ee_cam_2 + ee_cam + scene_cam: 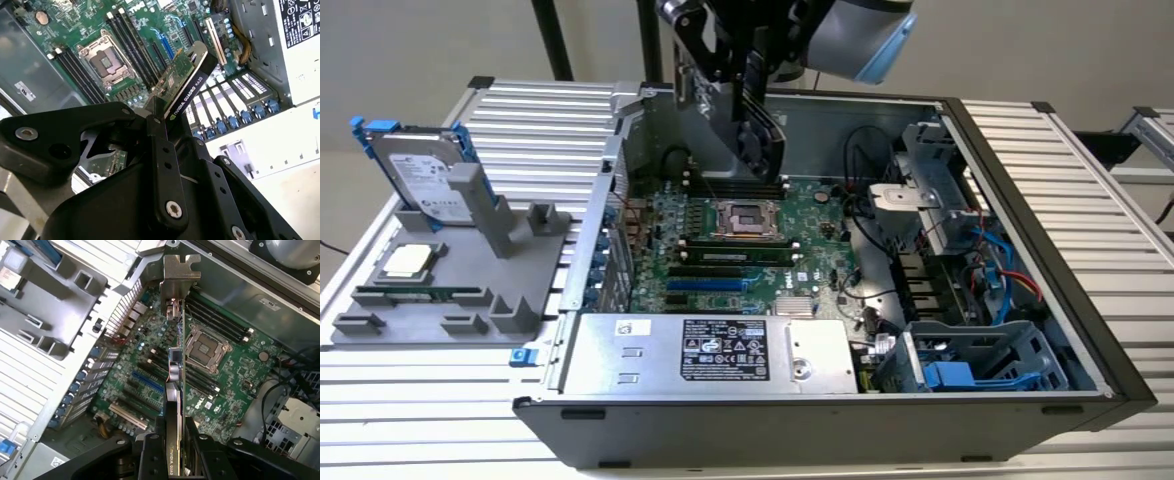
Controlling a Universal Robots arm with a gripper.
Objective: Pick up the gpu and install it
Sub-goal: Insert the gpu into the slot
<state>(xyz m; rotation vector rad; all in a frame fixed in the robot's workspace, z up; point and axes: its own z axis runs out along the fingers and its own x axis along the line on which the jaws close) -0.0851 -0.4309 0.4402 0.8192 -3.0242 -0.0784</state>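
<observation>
Gripper (744,120) first: in the exterior view it hangs from the arm over the open computer case (1067,330), clamped on the gpu (765,140). The card hangs on edge just above the CPU socket (750,215) and looks clear of the motherboard (654,240). The blue expansion slot (707,285) lies between the socket and the power supply (707,350). Well away from the socket, outside the case wall, a grey fixture (454,300) holds a hard drive (420,180). Everything rests on a slatted aluminium table (1107,200) before a pale wall.

In the second wrist view the gripper (155,125) pinches one end of the gpu (187,85) across its black cooler. The free end juts out over the expansion slots, past the memory slots.

In the first wrist view the gripper (172,440) squeezes both faces of the gpu (175,370). Its silver bracket (180,277) is at the far end, past the CPU socket (205,347), towards the case's slotted rear wall.

I judge the card light and stiff but fragile. The cooler and bare board edges are the safe places to hold, never the contact edge.
</observation>
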